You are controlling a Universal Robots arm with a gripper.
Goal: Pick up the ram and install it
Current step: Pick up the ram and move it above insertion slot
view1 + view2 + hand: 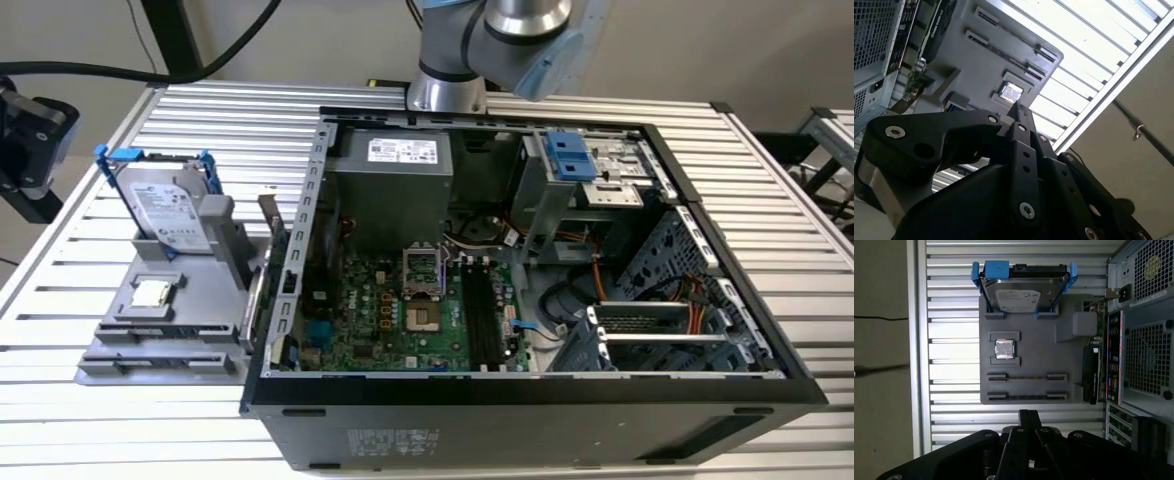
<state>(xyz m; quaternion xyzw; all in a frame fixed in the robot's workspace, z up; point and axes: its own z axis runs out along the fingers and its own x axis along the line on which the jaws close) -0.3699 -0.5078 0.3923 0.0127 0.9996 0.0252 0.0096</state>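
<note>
Exterior view's left: a grey holder (120, 365) on the table (80, 220) carries the hard drive (167, 205) and processor (151, 292); the open computer case (534, 390) stands toward that view's right. In the first wrist view the ram (1026, 396) sits edge-on in the holder's slot, the end effector (1027, 414) clenched empty near it.
</note>
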